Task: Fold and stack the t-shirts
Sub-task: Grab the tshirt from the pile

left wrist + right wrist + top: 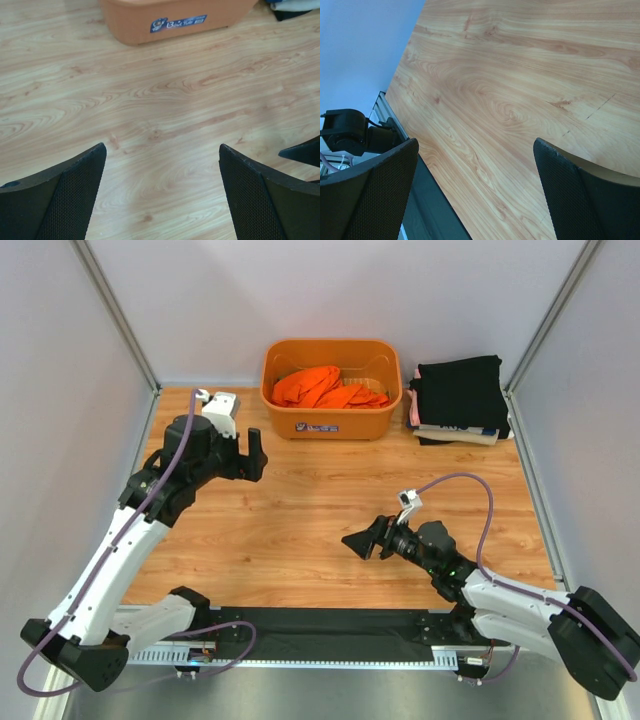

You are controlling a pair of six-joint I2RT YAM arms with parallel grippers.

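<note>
Orange shirt [325, 387] crumpled in basket [330, 426] at far side of table [300, 525]; folded stack [458, 395] beside it. Cloth light, limp, likely to drape: pinch a raised fold. Left claw [162, 152] and right claw [476, 145] wide open, empty.

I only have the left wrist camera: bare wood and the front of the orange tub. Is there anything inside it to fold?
Observer: Yes, the top camera shows bright orange cloth crumpled inside the tub.
Operator: And where is the finished stack? I only catch a corner of something past the tub.
Observer: Just right of the tub, at the back of the table, there is a folded pile with a black shirt on top.
</note>
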